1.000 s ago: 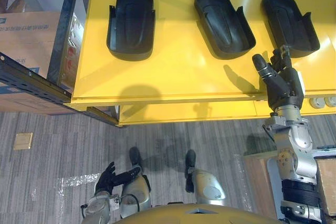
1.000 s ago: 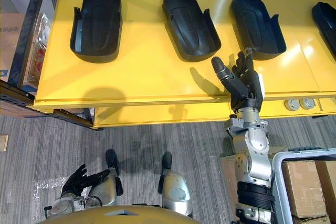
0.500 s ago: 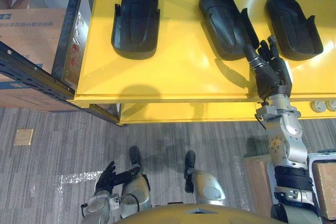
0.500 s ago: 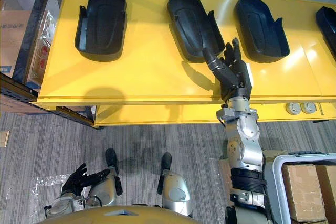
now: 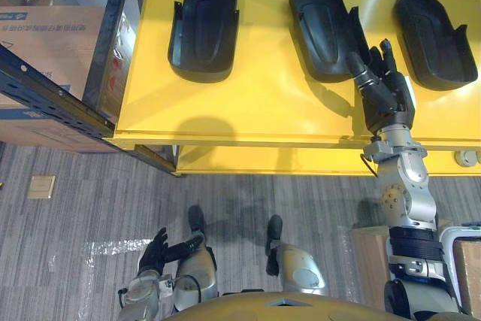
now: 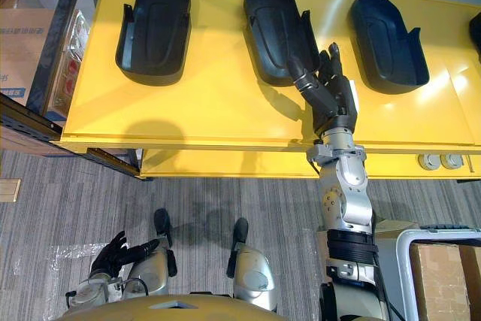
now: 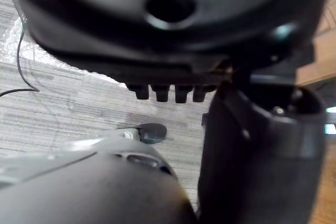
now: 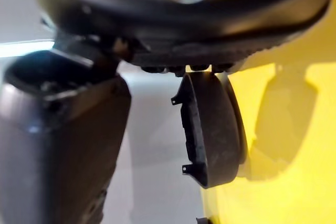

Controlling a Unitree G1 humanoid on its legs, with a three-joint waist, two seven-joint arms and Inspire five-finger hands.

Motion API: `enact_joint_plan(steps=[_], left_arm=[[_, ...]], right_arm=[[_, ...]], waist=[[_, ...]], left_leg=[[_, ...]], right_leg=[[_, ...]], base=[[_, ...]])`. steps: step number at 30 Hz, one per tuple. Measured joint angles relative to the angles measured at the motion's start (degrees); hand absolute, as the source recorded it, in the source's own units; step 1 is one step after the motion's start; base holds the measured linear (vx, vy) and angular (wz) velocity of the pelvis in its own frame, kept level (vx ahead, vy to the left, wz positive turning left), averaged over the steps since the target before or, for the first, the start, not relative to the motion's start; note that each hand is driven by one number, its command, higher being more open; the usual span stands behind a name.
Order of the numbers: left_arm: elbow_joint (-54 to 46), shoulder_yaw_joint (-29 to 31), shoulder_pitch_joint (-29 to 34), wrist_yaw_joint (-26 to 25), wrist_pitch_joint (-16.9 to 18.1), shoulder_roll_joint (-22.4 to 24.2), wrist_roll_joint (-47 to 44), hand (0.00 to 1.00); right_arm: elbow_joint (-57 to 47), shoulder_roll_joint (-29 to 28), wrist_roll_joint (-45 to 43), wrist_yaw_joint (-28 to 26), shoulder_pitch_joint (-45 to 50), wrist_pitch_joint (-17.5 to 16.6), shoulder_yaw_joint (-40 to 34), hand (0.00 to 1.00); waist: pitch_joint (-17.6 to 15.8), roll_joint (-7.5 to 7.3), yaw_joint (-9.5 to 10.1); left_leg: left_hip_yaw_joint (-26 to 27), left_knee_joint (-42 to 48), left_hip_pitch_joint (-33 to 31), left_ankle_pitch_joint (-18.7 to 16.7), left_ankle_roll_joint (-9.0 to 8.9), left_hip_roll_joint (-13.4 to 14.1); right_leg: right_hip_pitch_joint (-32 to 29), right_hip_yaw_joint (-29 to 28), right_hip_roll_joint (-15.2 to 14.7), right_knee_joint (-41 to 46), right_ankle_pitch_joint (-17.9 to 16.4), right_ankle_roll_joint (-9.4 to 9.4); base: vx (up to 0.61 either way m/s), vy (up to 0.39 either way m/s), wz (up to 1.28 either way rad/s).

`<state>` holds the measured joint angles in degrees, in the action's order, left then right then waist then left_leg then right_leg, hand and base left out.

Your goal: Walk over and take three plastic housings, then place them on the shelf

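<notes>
Swung dark right hand [image 5: 386, 97] leftward from rightmost black moulded plastic housing [image 5: 434, 35] to beside middle housing [image 5: 323, 24] on yellow shelf top [image 5: 248, 110]; fingers spread, gripping nothing; probably nudging middle housing straighter

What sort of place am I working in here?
Probably a warehouse or factory storeroom. A yellow shelf holds black plastic housings laid side by side, and a dark metal rack beside it carries cardboard boxes.
</notes>
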<state>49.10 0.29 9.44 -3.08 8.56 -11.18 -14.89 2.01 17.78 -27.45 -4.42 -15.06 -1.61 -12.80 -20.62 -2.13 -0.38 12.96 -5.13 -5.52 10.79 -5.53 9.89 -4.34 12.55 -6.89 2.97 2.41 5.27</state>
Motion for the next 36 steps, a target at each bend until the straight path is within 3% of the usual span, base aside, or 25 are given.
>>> enact_joint_plan(steps=[12, 23, 32, 34, 36], left_arm=[[0.05, 0.01, 0.00, -0.04, 0.13, 0.00, 0.00, 1.00], [1.04, 0.05, 0.00, -0.04, 0.29, -0.08, 0.02, 1.00], [2.17, 0.11, -0.06, -0.09, 1.21, -0.01, 0.06, 1.00], [2.87, 0.15, -0.03, -0.11, 1.20, 0.10, 0.14, 1.00], [4.11, 0.72, -0.03, -0.27, 1.33, 0.51, 2.15, 1.00]], right_arm=[[-4.45, -0.01, -0.02, 0.20, 5.23, 0.01, -0.07, 1.00], [-6.97, -0.26, -1.05, -4.05, 10.33, 0.00, 0.14, 1.00], [-6.97, -0.26, -0.79, -2.19, 10.94, -1.04, 1.15, 1.00], [-6.98, -0.26, 2.07, -0.95, 12.38, -1.65, 1.14, 1.00], [-7.73, -0.26, 11.18, 1.23, 14.53, -2.53, 1.05, 1.00]], waist=[[0.00, -0.04, 0.04], [0.08, -0.42, -0.14], [0.62, -0.53, -0.33], [1.77, -0.54, -0.10], [3.09, -0.53, -0.02]], left_leg=[[0.55, -0.01, 0.12, -0.21, -0.26, 0.21], [1.34, 0.01, 1.32, -0.52, -0.65, 0.63], [1.29, 0.04, 1.28, -0.74, -0.56, 0.10], [1.29, 0.04, 1.32, -0.84, -0.38, -0.13], [1.29, 0.03, 2.11, -1.08, -0.31, -0.45]], right_leg=[[-0.23, -0.43, 0.15, 0.01, -0.11, -0.11], [0.55, -1.16, 0.60, -0.04, -0.43, 0.07], [0.61, -1.05, 0.02, -0.08, -0.48, 0.34], [0.74, -1.02, -0.16, -0.16, -0.58, 0.48], [1.62, -0.92, -0.46, -0.28, -0.73, 0.60]], base=[[0.00, 0.000, -0.01], [0.00, -0.001, -0.03], [0.00, 0.000, 0.00], [0.04, 0.007, 0.02], [0.06, 0.007, 0.03]])
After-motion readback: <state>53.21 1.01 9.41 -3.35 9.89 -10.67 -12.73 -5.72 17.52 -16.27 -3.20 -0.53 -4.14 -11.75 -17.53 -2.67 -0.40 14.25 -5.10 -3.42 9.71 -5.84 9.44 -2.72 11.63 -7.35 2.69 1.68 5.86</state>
